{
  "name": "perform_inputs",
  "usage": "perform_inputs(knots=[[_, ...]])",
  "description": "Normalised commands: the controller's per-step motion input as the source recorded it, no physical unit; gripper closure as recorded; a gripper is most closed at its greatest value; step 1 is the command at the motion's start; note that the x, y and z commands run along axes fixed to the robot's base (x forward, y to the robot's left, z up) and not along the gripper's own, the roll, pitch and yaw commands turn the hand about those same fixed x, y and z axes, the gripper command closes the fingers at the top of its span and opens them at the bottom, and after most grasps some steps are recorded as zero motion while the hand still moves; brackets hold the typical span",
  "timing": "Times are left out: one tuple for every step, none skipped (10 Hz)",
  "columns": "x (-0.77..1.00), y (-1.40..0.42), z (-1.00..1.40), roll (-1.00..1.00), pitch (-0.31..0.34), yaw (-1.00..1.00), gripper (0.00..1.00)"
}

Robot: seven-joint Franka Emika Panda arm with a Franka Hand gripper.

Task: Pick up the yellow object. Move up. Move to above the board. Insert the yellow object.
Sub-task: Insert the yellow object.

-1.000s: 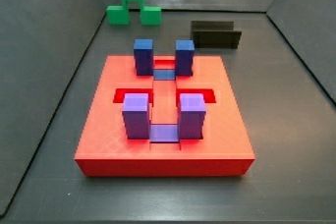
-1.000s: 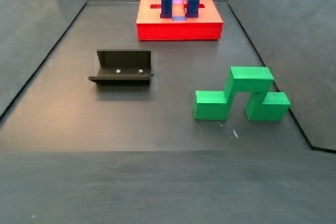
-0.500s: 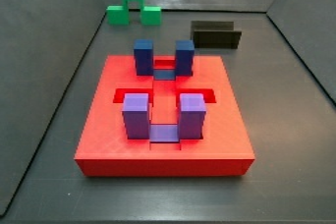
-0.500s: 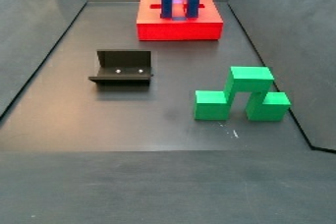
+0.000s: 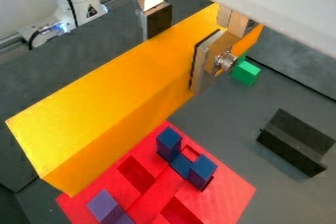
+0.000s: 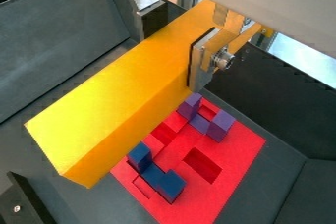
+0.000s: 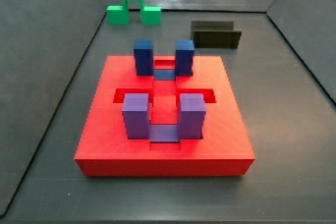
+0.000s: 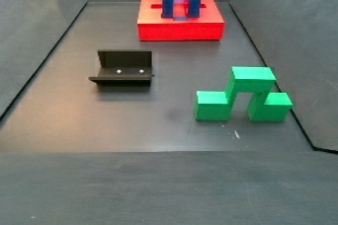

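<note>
My gripper (image 5: 182,49) is clamped on the yellow object (image 5: 118,105), and both wrist views show it: one silver finger (image 5: 210,59) pressed flat against the bar's side face, the other finger (image 5: 155,20) on the far side, the bar pinched between the pads. In the second wrist picture my gripper (image 6: 178,43) holds the yellow object (image 6: 125,100) the same way, the plate of one finger (image 6: 206,57) flush on the bar's flank. I'm gripping near one end, so most of the bar's length runs out away from my fingers, long and plain orange-yellow.

Below the bar lies the board (image 5: 221,196); it sits under the free end of the bar, well apart from it, with blue posts (image 5: 171,145) and a purple post (image 5: 102,204) standing up from it. In the second wrist view the board (image 6: 234,155) again lies beneath, its recesses open.

Further out, the black fixture (image 5: 296,140) stands on the floor beside the board, and a green block (image 5: 245,70) peeks past my finger.

In both side views I'm out of frame, and so is the bar. They show the board (image 7: 98,120) (image 8: 165,30) flat on the dark floor, the fixture (image 7: 217,35) (image 8: 125,68), and the green blocks (image 7: 134,8) (image 8: 246,95).
</note>
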Motion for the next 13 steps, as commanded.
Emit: perform_inputs(knots=[[0.0, -0.01, -0.25, 0.0, -0.03, 0.0, 1.0], [0.11, -0.11, -0.63, 0.03, -0.066, 0.0, 1.0], [0.12, -0.11, -0.76, 0.08, -0.09, 0.0, 1.0], [0.13, -0.07, -0.79, 0.11, -0.07, 0.0, 1.0], [0.08, -0.09, -0.79, 0.12, -0.074, 0.0, 1.0], [0.05, -0.13, -0.75, 0.1, -0.083, 0.0, 1.0], [0.02, -0.16, -0.68, 0.06, -0.093, -0.01, 1.0], [0.04, -0.17, -0.67, 0.03, -0.107, 0.0, 1.0], [0.04, -0.17, -0.68, 0.02, -0.116, 0.0, 1.0], [0.04, -0.13, -0.69, 0.0, -0.123, 0.0, 1.0], [0.0, -0.03, -0.57, -0.01, -0.124, 0.0, 1.0], [0.0, 0.0, -0.34, 0.0, -0.057, 0.0, 1.0], [0.0, 0.0, -0.34, 0.04, -0.026, 0.0, 1.0]])
